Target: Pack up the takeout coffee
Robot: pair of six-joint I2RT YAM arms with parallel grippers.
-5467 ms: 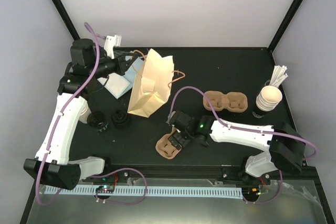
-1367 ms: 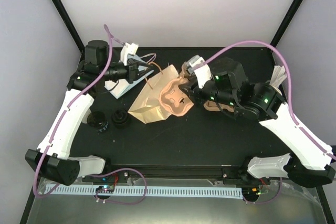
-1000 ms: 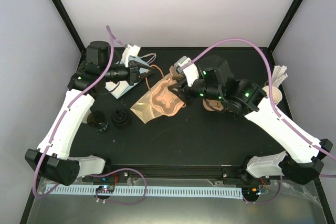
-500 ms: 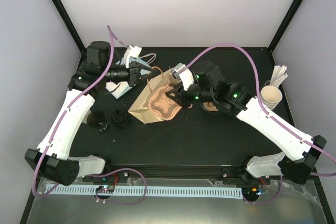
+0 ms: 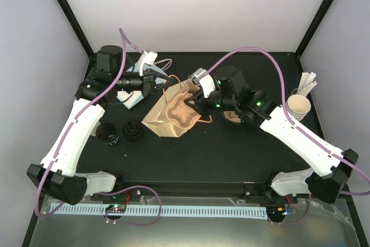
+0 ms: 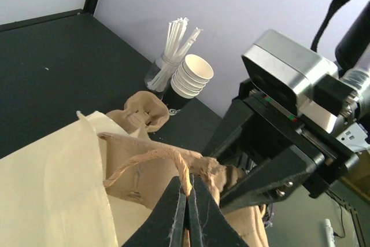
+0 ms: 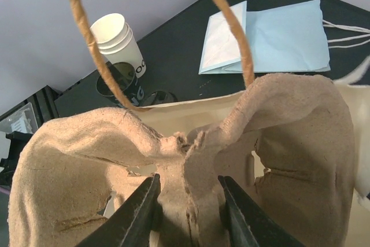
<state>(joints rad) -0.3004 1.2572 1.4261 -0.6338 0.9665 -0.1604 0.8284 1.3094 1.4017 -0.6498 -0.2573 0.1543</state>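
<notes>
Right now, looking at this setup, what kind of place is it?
Most likely a robotics lab test cell, staged as a takeout coffee packing station: a black table boxed in by plain pale walls, with a paper bag, a pulp cup carrier and a stack of paper cups as props.

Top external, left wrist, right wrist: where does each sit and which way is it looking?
Top external: above, behind the bases, looking down at the table; both arms show.
Left wrist: on the left arm, looking rightward past the left gripper, shut on the bag handle; its fingers show.
Right wrist: on the right arm, looking leftward past the right gripper, clamped on the pulp carrier; its fingers show.
Shared: both wrist views show the bag handle and the pulp carrier.
</notes>
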